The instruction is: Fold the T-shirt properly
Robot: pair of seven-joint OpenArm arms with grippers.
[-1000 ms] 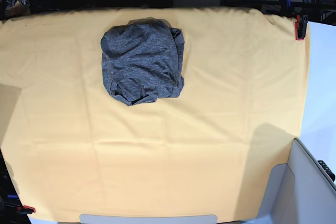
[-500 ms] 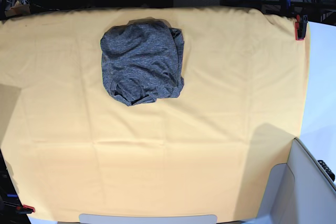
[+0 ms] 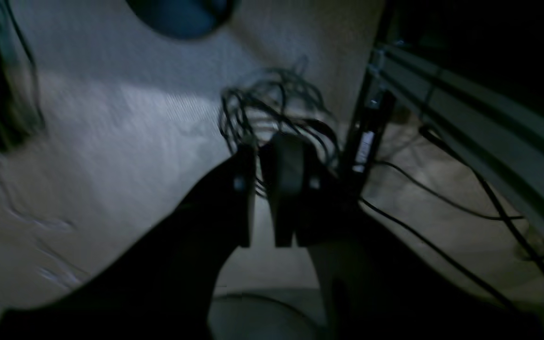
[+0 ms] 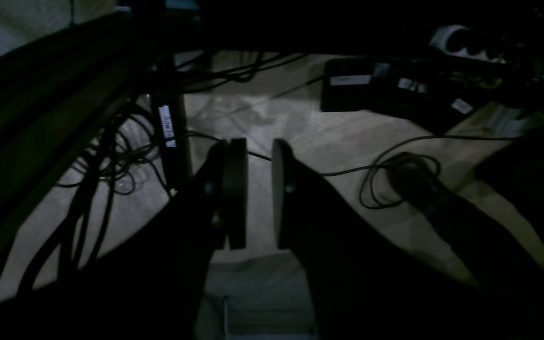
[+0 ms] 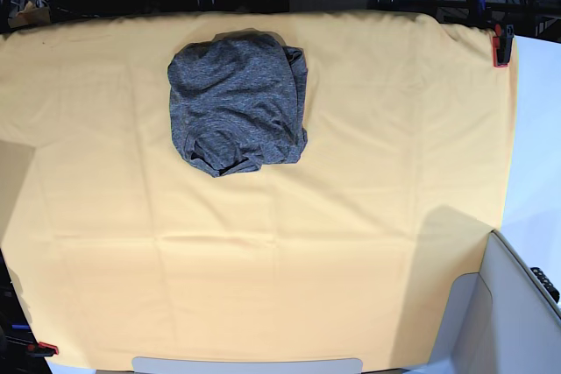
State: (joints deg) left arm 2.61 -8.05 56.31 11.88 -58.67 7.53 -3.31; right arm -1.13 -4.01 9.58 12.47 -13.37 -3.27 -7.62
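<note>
On the yellow cloth (image 5: pixel 351 216) lies the unmarked T-shirt (image 5: pixel 237 102); both empty hands stand slightly apart.

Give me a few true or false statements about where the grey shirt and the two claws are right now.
1. The heathered charcoal-grey knit T-shirt lies bundled on the plain yellow cloth. True.
2. The left claw grips the T-shirt. False: it holds nothing and hangs over the floor and cables.
3. The right claw has a narrow gap between its fingers with nothing in it. True.
4. The T-shirt lies spread flat with sleeves out. False: it is a compact rumpled bundle.
5. A red clamp holds the cloth's corner. True.
</note>
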